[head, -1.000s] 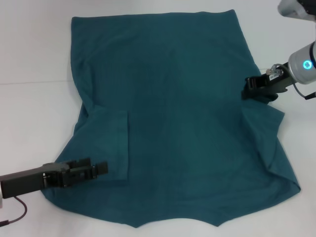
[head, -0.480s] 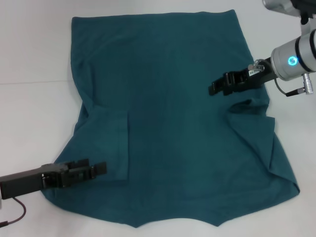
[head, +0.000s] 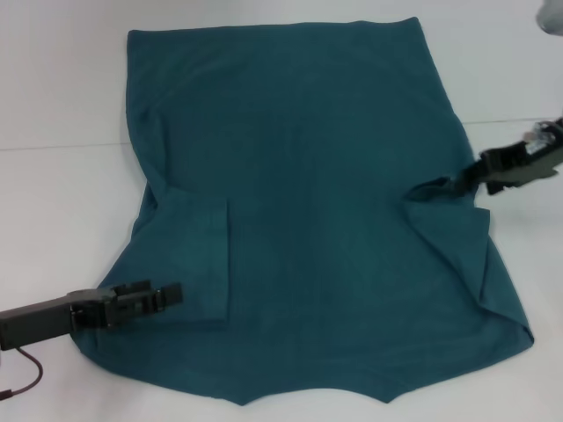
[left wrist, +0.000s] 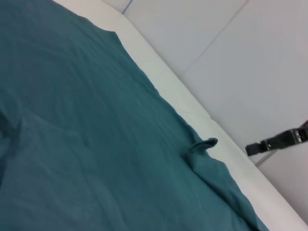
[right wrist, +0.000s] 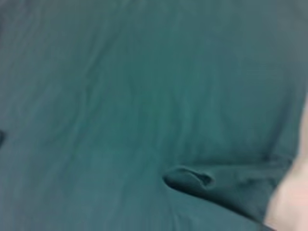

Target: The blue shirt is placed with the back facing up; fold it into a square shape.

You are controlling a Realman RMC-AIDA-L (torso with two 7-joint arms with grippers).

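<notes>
The blue shirt (head: 308, 176) lies flat, plain side up, filling most of the table. Its left sleeve (head: 198, 255) is folded inward onto the body. The right sleeve (head: 449, 220) is folded in too, with a raised crease that also shows in the left wrist view (left wrist: 202, 144) and the right wrist view (right wrist: 187, 178). My left gripper (head: 171, 294) hovers low over the shirt's lower left part, open and holding nothing. My right gripper (head: 464, 180) sits at the shirt's right edge beside the folded sleeve, open and empty; the left wrist view shows this right gripper (left wrist: 269, 143) off the cloth.
The white table (head: 62, 202) shows bare on both sides of the shirt. A seam line runs across the table (head: 53, 146) behind the left arm. A dark cable (head: 26, 378) hangs under the left arm at the near left corner.
My right gripper has let go of the right sleeve and drawn back from over the shirt to its right edge; the sleeve stays folded in. The left gripper has slid slightly left.
</notes>
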